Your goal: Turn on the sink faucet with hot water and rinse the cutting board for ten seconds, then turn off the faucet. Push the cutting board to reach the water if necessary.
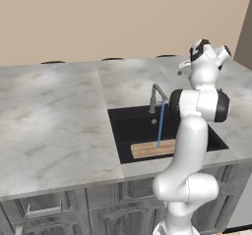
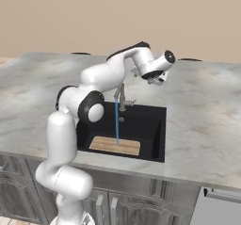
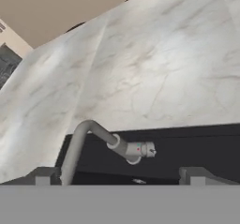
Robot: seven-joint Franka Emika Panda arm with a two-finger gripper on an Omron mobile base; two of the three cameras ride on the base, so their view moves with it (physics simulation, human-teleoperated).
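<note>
The cutting board (image 2: pixel 115 146) lies flat on the floor of the sink (image 2: pixel 149 125) against the near wall, at about 7 o'clock in the basin in the right base view. It is a rectangular light tan wooden slab with a slightly darker rim; in the left base view the cutting board (image 1: pixel 151 149) is partly hidden by the arm at its 3 o'clock end.

The water (image 2: pixel 116 123) falls as a thin, straight, bright blue stream and lands on the board near its middle. In the left base view the water (image 1: pixel 160 123) meets the board near its middle.

The faucet (image 2: pixel 122 97), slim grey metal with a bent spout, stands at the basin's far rim, at 12 o'clock from the board.

The end effector (image 2: pixel 157 80) hovers high above the sink on the near side of the faucet, touching nothing. In the hand view its fingertips (image 3: pixel 44 177) stand well apart, with the faucet (image 3: pixel 93 141) between them.
</note>
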